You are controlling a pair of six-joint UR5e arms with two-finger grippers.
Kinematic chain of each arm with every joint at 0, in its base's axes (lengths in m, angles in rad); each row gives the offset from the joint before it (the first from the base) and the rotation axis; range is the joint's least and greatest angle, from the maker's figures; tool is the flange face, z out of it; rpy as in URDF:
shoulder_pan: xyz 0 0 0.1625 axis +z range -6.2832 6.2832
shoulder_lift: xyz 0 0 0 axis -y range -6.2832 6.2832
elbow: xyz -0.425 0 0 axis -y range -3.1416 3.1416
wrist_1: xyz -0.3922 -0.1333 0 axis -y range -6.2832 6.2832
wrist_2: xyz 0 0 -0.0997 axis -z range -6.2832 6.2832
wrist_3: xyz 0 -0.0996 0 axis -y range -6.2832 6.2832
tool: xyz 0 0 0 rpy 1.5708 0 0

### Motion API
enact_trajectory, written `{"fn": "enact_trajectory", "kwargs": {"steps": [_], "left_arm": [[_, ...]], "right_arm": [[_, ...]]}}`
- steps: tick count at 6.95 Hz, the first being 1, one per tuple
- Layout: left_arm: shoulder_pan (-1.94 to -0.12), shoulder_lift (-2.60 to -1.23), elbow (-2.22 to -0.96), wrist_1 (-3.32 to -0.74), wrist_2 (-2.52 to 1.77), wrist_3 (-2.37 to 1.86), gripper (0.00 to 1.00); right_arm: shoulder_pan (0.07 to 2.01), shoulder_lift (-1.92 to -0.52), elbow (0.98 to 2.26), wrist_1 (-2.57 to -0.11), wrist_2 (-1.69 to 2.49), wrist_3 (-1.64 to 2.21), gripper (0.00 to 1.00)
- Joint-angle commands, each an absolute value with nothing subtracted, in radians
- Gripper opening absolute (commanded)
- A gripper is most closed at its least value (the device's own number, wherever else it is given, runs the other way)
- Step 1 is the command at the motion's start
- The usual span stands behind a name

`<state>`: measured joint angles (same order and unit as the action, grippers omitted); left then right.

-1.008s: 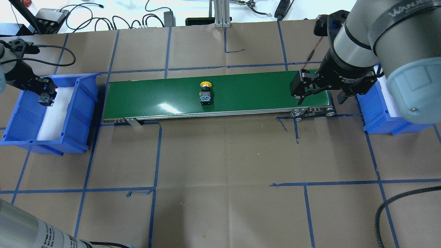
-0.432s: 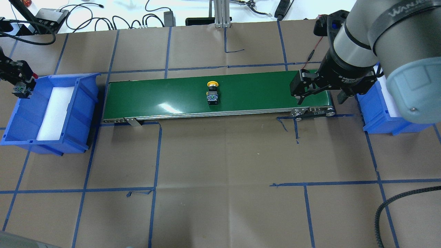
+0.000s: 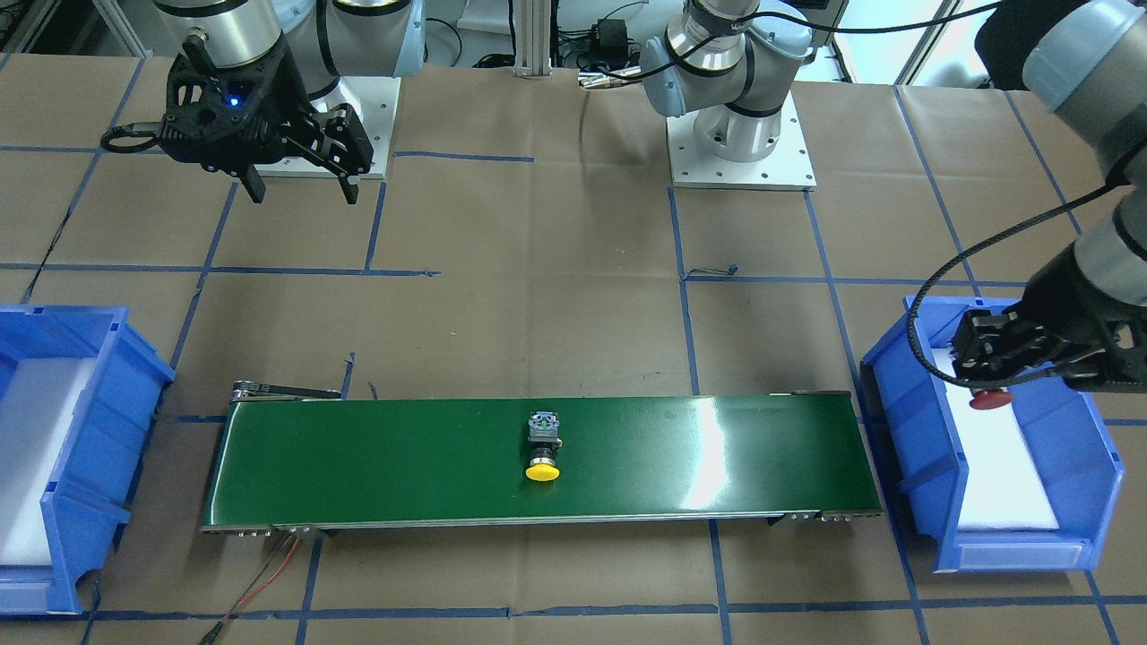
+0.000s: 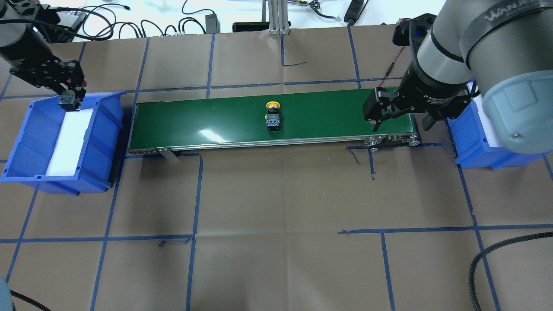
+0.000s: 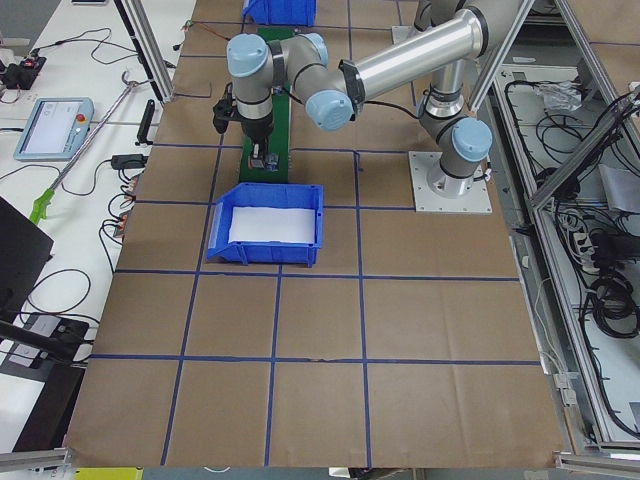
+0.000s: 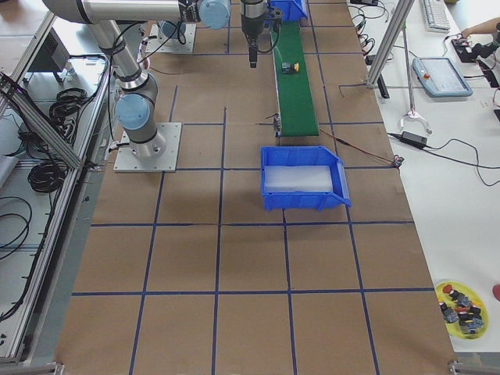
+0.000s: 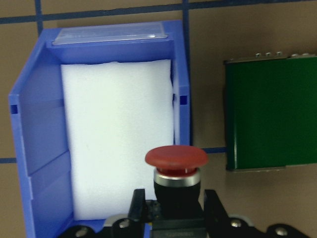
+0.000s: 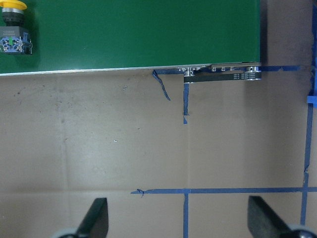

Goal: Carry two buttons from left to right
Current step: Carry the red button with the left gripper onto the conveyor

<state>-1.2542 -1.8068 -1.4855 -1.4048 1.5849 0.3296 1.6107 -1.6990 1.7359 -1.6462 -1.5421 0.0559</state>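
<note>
The red button (image 7: 176,157) lies on its side between the shut fingers (image 7: 139,204) of my left gripper (image 4: 69,96). It hangs over the far end of the left blue bin (image 4: 26,142), above the white foam; the front-facing view shows its red cap (image 3: 990,399) pointing down-table. The yellow button (image 4: 272,113) lies on its side near the middle of the green conveyor belt (image 4: 207,119) and appears at the top left of the right wrist view (image 8: 11,27). My right gripper (image 4: 402,124) hovers open and empty at the belt's right end.
The right blue bin (image 4: 475,149) with a white foam floor stands just past the belt's right end, partly under my right arm. Brown paper with blue tape lines covers the table. Cables lie along the far edge. A yellow dish (image 6: 461,301) of spare parts sits off the table.
My left gripper, still shut on the red button, swung out to the left and then came back over the bin's far end. The yellow button travelled right along the belt. My right arm stayed put.
</note>
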Motion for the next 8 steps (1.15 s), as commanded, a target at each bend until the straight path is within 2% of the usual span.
{"fn": "enact_trajectory", "kwargs": {"steps": [1, 4, 8], "left_arm": [[-1.4, -1.827, -1.506, -1.388, 1.589, 0.134, 0.08], [-1.414, -1.91, -1.554, -1.312, 1.588, 0.123, 0.08], [-1.41, -1.931, -1.753, -0.998, 1.589, 0.19, 0.08]], "right_arm": [[1.609, -1.7, 1.735, -1.649, -1.542, 0.055, 1.0], [1.611, -1.698, 1.736, -1.649, -1.542, 0.055, 1.0], [1.611, -1.698, 1.736, -1.649, -1.543, 0.055, 1.0]]}}
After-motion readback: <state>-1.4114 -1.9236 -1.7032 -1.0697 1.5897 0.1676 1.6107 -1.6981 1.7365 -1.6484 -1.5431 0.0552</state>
